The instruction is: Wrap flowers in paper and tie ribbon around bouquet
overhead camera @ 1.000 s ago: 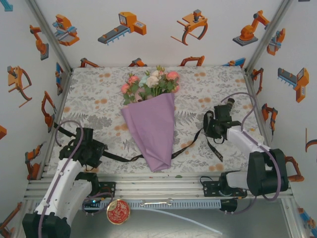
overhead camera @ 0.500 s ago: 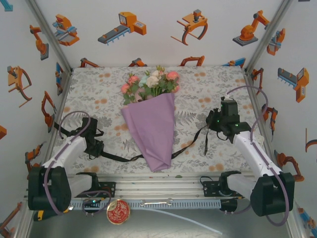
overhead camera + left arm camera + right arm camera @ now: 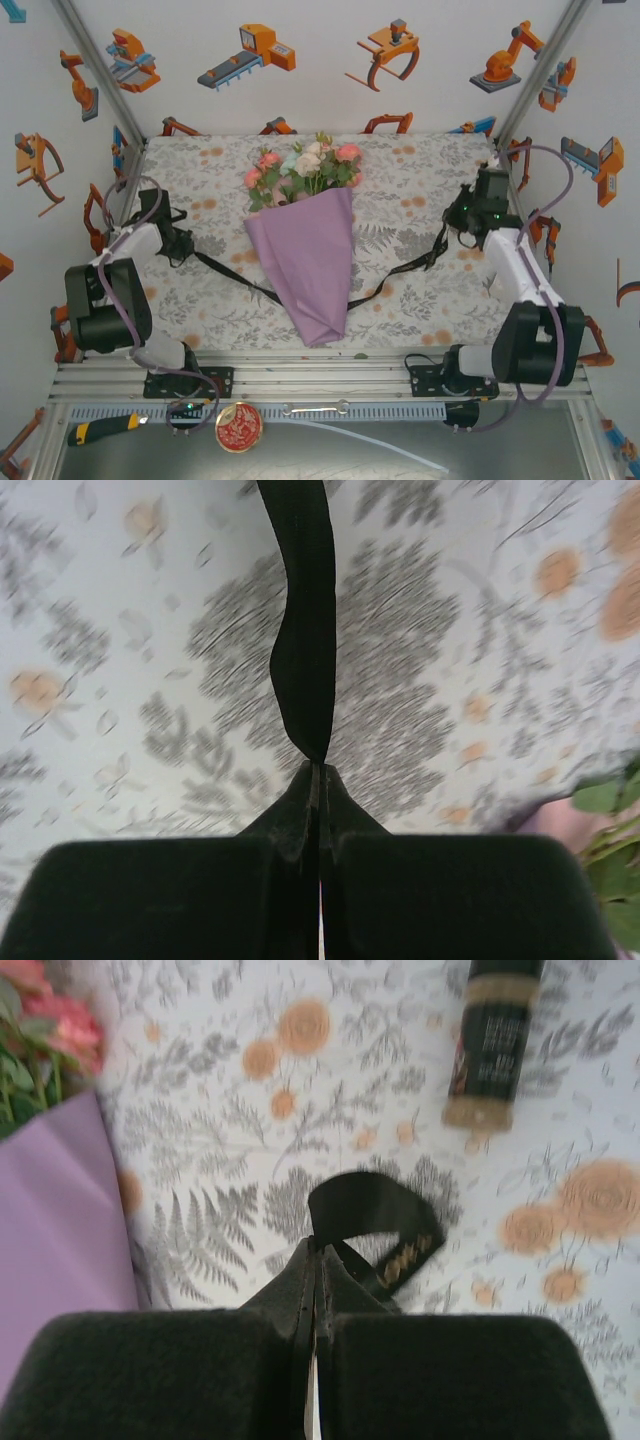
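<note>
The bouquet lies in the middle of the tablecloth, a lilac-purple paper (image 3: 305,265) cone with its tip toward me. The pink, white and pale blue flowers (image 3: 305,165) stick out at its far end. The black ribbon (image 3: 225,268) passes under the cone's lower part and rises on both sides in a shallow V. My left gripper (image 3: 183,243) is shut on the ribbon's left end, which stretches straight away from the tips (image 3: 318,767). My right gripper (image 3: 458,222) is shut on the right end, with a lettered loop of ribbon (image 3: 375,1200) curling beside the tips (image 3: 318,1245).
A yellow-and-black screwdriver (image 3: 105,428) and a red-gold round disc (image 3: 238,427) lie on the metal shelf in front of the table. In the right wrist view a blurred dark cylinder with tan bands (image 3: 495,1040) lies on the cloth. Printed walls close three sides.
Both arms have swung outward and toward the back, each holding its ribbon end. The ribbon has gone from slack on the cloth to stretched out on both sides of the cone.
</note>
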